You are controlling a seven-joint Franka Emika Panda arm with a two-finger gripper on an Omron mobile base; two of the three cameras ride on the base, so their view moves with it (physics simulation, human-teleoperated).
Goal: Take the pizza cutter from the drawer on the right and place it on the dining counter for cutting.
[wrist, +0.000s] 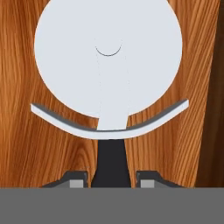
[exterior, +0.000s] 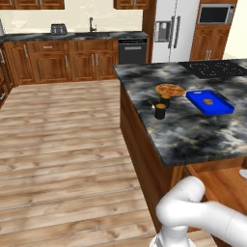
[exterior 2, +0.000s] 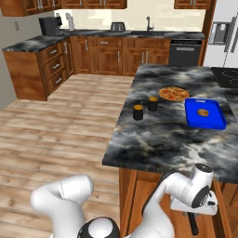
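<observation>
Here the grasp step is in hand: the tool sits low inside the open drawer, in front of the table's near edge, and the lift has not begun as far as I can judge. In the hand view its two fingers stand close on either side of the black handle of the cutter, narrowly set, and they appear to pinch that handle; actual contact is hard to confirm at the bottom edge, but I take it as a grip.

The cutter lies on or just above the wooden drawer floor; I cannot tell whether it has left the wood. Its long axis runs straight away from the hand, handle nearest the fingers, the white wheel at the far end with its flat face toward the camera. A curved white guard crosses the neck between wheel and handle.

In the right base view the hand hangs below the table's near edge, with a dark stem pointing down beneath it, which may be a finger or the handle.

The next move, as I see it, calls for a straight rise clear of the drawer, then a move forward over the stone top. On the table the pizza, two shakers and a blue tray leave bare stone nearer the robot for setting it down.
</observation>
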